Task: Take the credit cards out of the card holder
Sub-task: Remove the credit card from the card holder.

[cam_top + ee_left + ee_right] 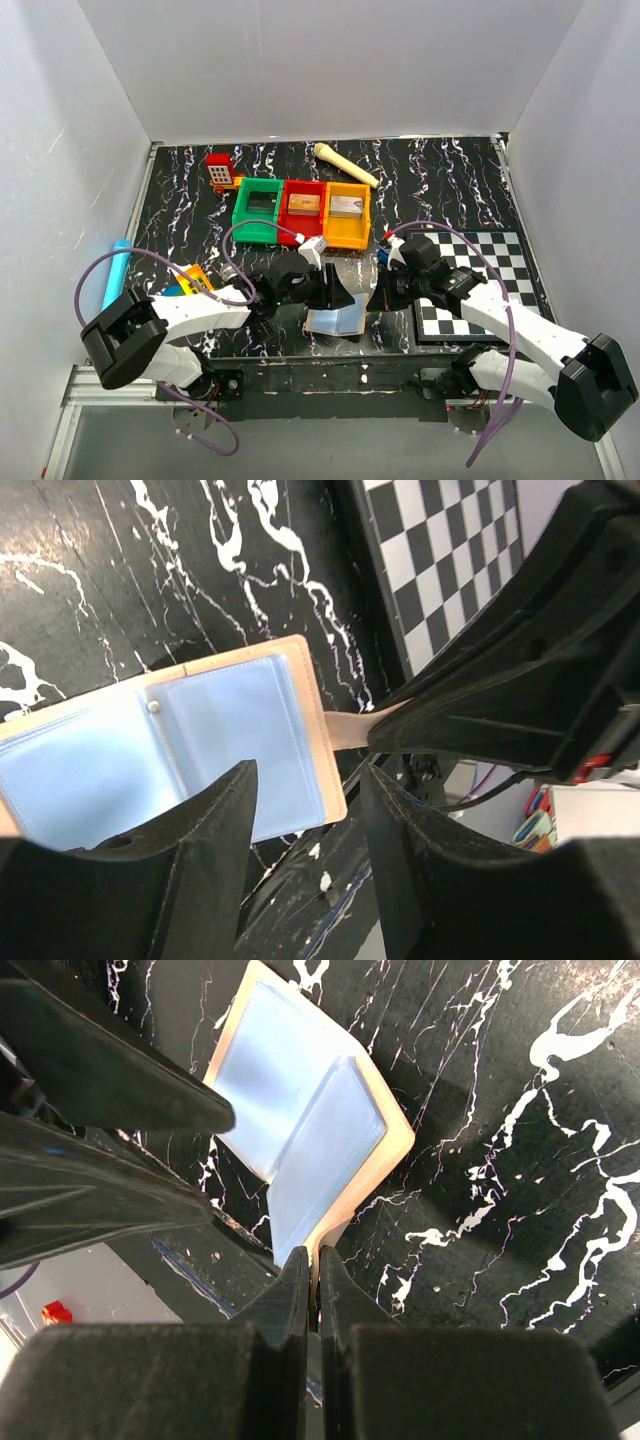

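Note:
The card holder (240, 740) lies open near the table's front edge, with pale blue pockets and a tan rim. In the top view the card holder (338, 320) sits between both grippers. My right gripper (313, 1255) is shut on the holder's tan edge (385, 1165), lifting that flap slightly. My left gripper (310, 770) hovers over the holder's back edge, its fingers apart and nothing between them. From above, the left gripper (340, 293) and right gripper (380, 297) nearly face each other. No credit cards show; the pockets look plain blue.
Green (258, 208), red (303, 208) and orange (347, 212) bins stand in a row behind. A chequered board (480, 265) lies to the right under the right arm. A wooden stick (345, 163), a red toy (222, 172) and a blue tube (117, 272) lie further off.

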`<act>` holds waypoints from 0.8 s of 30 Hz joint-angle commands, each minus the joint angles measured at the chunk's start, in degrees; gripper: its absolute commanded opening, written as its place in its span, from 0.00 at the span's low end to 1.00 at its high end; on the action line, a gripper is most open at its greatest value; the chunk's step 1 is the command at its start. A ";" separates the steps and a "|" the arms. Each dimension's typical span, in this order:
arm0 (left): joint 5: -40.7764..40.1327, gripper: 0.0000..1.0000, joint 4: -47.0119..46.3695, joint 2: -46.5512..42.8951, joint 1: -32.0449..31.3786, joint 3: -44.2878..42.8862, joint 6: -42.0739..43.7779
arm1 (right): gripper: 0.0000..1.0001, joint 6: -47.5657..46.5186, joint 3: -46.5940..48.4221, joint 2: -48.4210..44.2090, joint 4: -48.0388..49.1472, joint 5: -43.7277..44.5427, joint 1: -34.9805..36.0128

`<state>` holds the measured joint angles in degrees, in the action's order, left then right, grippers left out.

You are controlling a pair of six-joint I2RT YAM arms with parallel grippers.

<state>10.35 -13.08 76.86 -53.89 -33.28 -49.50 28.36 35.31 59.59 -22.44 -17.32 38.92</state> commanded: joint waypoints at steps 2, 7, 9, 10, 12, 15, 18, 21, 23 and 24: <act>1.69 0.44 4.46 1.97 -0.95 -3.98 4.40 | 0.01 0.56 -0.77 -2.55 2.48 -0.52 0.28; 0.73 0.45 7.54 3.82 -1.48 -5.57 5.90 | 0.01 0.12 0.28 -3.08 2.05 -0.08 0.28; 0.55 0.45 7.81 4.17 -1.74 -5.83 6.34 | 0.01 -0.06 0.81 -2.82 1.78 -0.25 0.28; 0.11 0.46 8.42 4.35 -1.83 -6.36 6.51 | 0.01 -0.23 1.07 -2.64 1.78 -0.26 0.20; -0.76 0.47 9.73 5.05 -2.36 -7.41 7.39 | 0.01 -0.23 1.34 -2.38 1.78 -0.34 0.28; -1.82 0.48 10.97 6.63 -3.24 -8.64 8.18 | 0.01 -0.23 1.52 -2.55 1.87 -0.43 0.28; -2.26 0.50 11.50 7.69 -3.85 -9.35 8.62 | 0.01 -0.23 1.60 -2.64 1.96 -0.70 0.28; -3.05 0.51 12.20 8.48 -4.29 -10.31 9.24 | 0.01 -0.15 1.87 -2.99 1.96 -0.87 0.28; -3.49 0.51 12.73 9.09 -4.47 -11.02 9.50 | 0.01 -0.15 2.13 -2.82 1.96 -0.96 0.28; -3.67 0.51 12.73 9.36 -4.65 -11.28 9.59 | 0.01 -0.15 2.22 -2.73 1.96 -1.05 0.20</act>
<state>8.62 -1.65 86.04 -57.91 -41.85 -41.69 28.49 34.74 57.36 -22.11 -17.32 38.92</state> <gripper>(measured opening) 0.508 0.053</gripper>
